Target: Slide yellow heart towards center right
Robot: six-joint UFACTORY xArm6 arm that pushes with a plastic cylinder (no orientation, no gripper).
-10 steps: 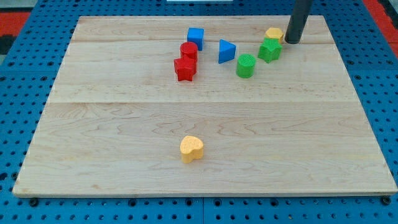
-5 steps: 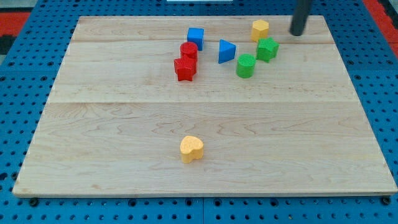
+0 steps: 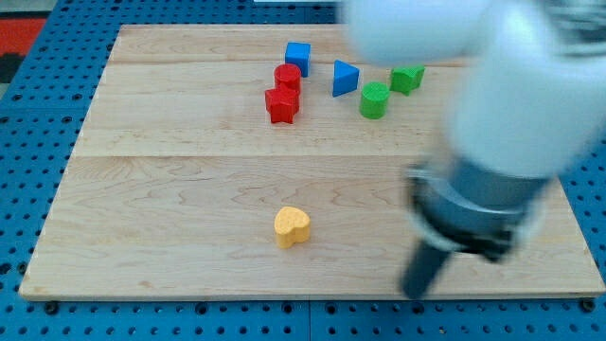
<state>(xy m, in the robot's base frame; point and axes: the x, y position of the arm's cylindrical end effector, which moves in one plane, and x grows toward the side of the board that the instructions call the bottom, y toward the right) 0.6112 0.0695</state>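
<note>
Nothing in the scene carries a brand, label or any writing that can be read. Nearest the view's bottom, my tip (image 3: 415, 293) sits low on the wooden board (image 3: 170, 189), close to its bottom edge and toward the view's right; it is blurred, as is the big pale arm (image 3: 492, 95) that rises above it and covers much of the right side. The arm ends in a plain dark rod, so there is no claw to be open or closed. The yellow heart (image 3: 292, 226) lies to the view's left of the tip, a little higher up, well apart from it and not touched. It rests alone in the lower middle of the board, with bare wood all around it and a wide stretch between it and the right edge, part of which the arm hides. Far off near the view's top stands the cluster: a red star-like block (image 3: 281, 105) touching a red cylinder (image 3: 288, 78) just above it, a blue cube (image 3: 297, 55) beyond those, a blue triangular block (image 3: 345, 77) to their right, then a green round block (image 3: 374, 98) and a green block (image 3: 408, 78) whose shape I cannot make out, right at the blurred arm's edge. Blue pegboard (image 3: 38, 189) surrounds the board.
</note>
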